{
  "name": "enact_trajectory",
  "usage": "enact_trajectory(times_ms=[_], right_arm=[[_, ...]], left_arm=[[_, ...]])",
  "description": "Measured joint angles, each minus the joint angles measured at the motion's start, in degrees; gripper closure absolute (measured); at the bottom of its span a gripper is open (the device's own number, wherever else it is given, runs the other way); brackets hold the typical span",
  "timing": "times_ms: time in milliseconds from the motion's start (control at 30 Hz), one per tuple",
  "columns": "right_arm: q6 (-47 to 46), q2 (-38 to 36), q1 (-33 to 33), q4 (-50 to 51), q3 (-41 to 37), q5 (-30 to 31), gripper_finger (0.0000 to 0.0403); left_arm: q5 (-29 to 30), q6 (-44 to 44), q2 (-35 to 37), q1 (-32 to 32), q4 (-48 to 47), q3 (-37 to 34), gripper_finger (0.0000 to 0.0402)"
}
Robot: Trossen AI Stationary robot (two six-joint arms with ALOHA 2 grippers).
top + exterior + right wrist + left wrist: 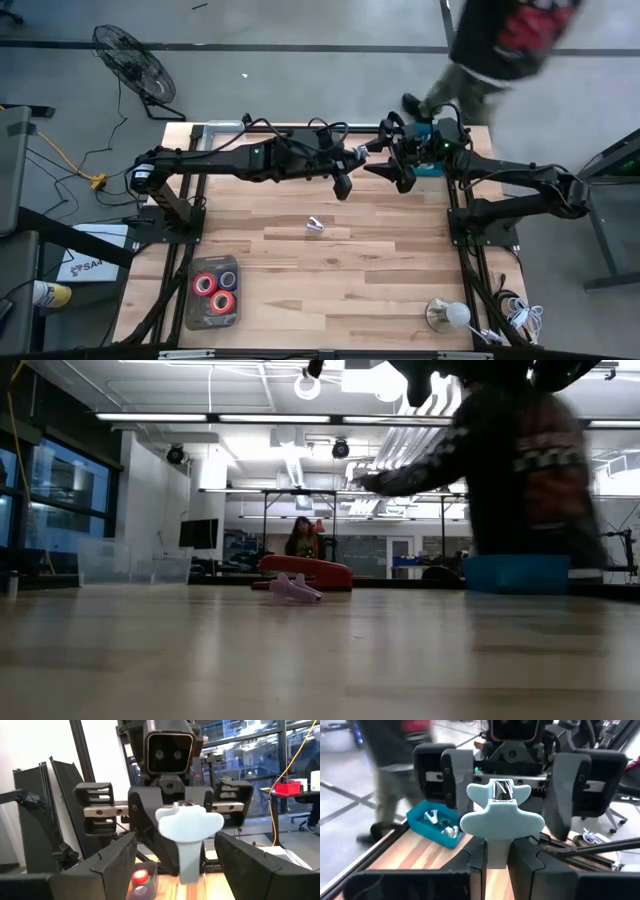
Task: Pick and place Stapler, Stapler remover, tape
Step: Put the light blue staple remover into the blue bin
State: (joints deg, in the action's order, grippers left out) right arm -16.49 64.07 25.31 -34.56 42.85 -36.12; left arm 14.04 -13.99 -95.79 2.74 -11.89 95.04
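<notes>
Grippers meet nose to nose above the far edge of the pale planked wooden surface (330,270): the left gripper (499,857) has its dark fingers clenched on a smooth, pale-blue, claw-shaped staple remover (500,815), while the right gripper (177,865) faces it with fingers spread wide. Glossy red stapler (305,572) lies far back on the surface, and ring-shaped tape rolls (215,291) sit in a dark tray (192,305) near the left front corner.

Between the spread fingers of the right gripper (392,160) open room is left, faced directly by the left gripper (362,152); beyond, the blue bin (432,160) is found.
</notes>
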Motion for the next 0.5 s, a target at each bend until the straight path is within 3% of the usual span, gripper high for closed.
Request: enact_trajectory(times_ms=[500], right_arm=[[-0.2, 3.8, 0.0, 1.3, 7.1, -4.0, 0.0155]], left_arm=[[-0.6, 0.7, 0.0, -0.1, 1.5, 0.0, 0.0359]])
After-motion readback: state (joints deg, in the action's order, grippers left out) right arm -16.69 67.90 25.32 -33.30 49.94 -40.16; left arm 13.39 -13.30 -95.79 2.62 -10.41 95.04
